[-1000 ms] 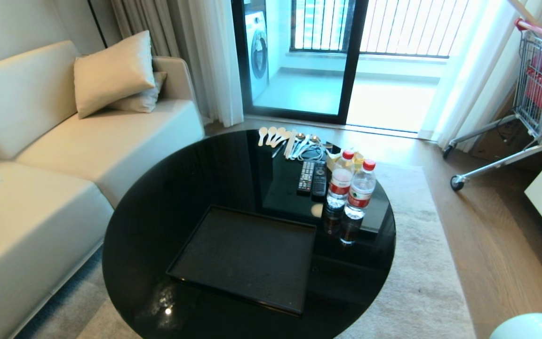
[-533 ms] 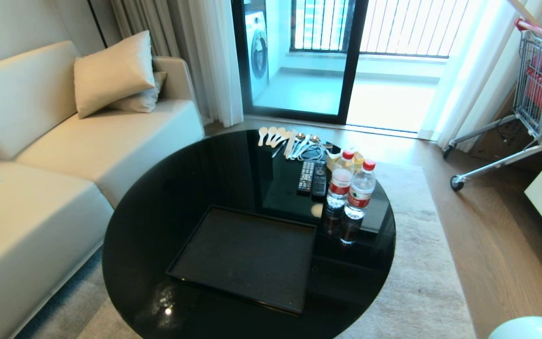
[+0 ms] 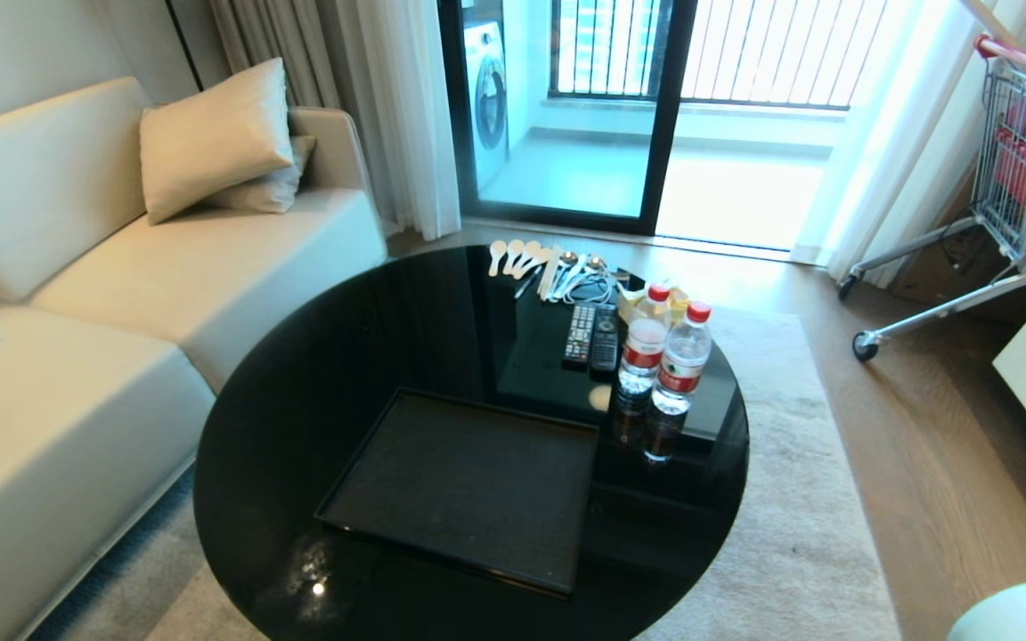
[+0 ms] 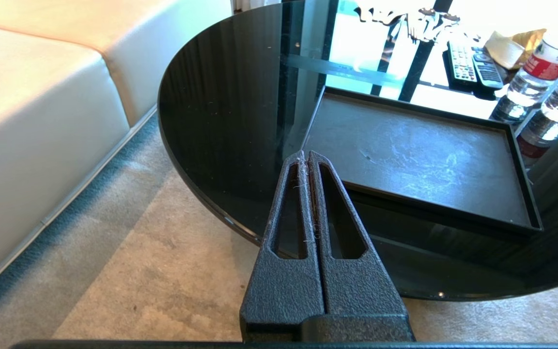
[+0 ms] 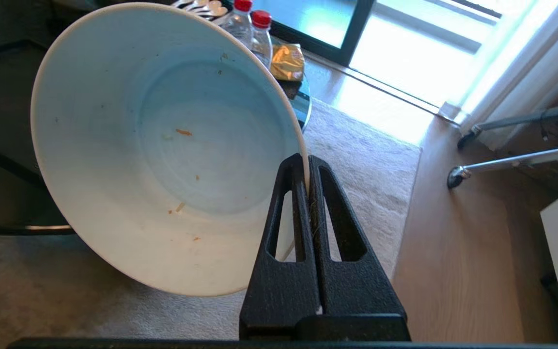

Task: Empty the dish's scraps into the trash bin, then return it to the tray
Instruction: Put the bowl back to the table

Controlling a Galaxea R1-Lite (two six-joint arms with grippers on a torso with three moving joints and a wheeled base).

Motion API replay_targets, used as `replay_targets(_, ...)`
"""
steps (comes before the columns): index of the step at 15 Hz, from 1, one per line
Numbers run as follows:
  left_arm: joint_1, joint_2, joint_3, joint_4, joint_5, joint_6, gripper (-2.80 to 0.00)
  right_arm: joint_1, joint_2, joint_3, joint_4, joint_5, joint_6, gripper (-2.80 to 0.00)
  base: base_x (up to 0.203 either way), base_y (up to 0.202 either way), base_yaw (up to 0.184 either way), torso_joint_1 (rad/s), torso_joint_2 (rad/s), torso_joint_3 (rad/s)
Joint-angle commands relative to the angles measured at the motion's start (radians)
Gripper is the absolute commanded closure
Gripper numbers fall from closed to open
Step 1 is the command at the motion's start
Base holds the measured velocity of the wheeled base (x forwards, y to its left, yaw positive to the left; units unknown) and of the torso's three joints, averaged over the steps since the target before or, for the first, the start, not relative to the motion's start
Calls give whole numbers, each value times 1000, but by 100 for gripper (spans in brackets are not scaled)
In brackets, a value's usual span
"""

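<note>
White and nearly clean, the bowl (image 5: 162, 145) is pinched by its rim in the right gripper (image 5: 307, 169) and holds only a few orange specks; in the head view it has risen slightly in the bottom right corner (image 3: 1021, 614) over the last second. With the scraps apparently gone and no trash bin in sight, what remains is probably carrying it to the bare black tray (image 3: 468, 485) on the round glass table (image 3: 299, 374). Beside that table the left gripper (image 4: 308, 156) hangs idle, its 2 fingers pressed together on nothing.
</note>
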Motion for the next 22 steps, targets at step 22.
replay_targets(22,0,0,0,0,0,-1,0,638,2013,-1016,-121,-377,642,0,0,0,0,0,0,0)
